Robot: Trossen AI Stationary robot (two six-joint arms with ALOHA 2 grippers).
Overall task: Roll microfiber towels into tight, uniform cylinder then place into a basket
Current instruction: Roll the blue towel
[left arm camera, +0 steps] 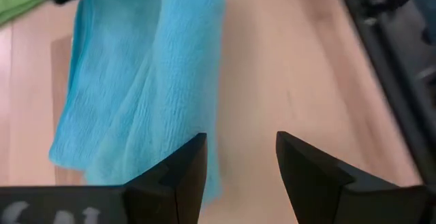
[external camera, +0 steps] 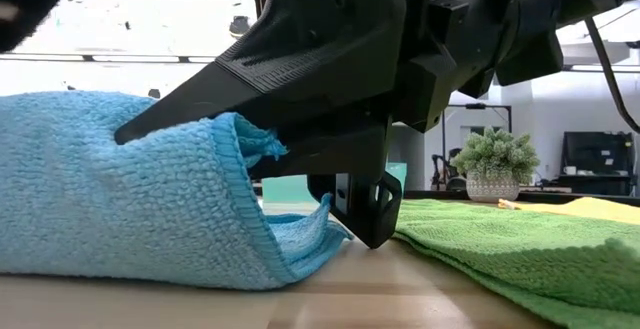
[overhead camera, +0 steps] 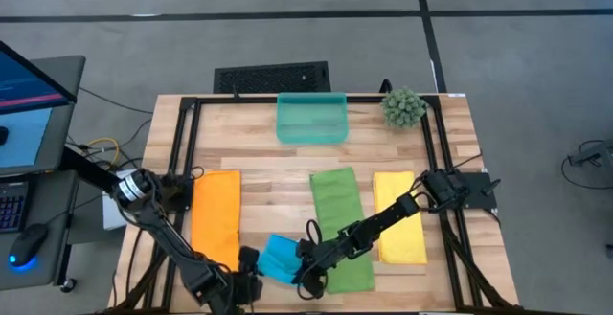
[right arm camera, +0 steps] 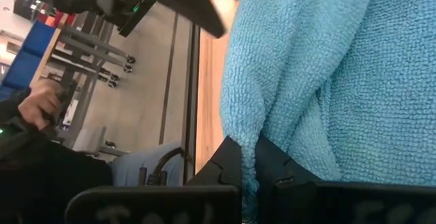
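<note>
Blue towel (overhead camera: 279, 258) lay bunched at table's near edge, right gripper (overhead camera: 305, 258) pinched its edge, left gripper (overhead camera: 245, 281) just beside it, fingers spread, holding nothing, green towel (overhead camera: 340, 224) alongside, basket (overhead camera: 311, 119) far beyond.

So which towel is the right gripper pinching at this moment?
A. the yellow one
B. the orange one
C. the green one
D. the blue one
D: the right gripper is shut on a fold of the blue towel near the table's front edge, while the orange towel, green towel and yellow towel lie flat and untouched.
</note>
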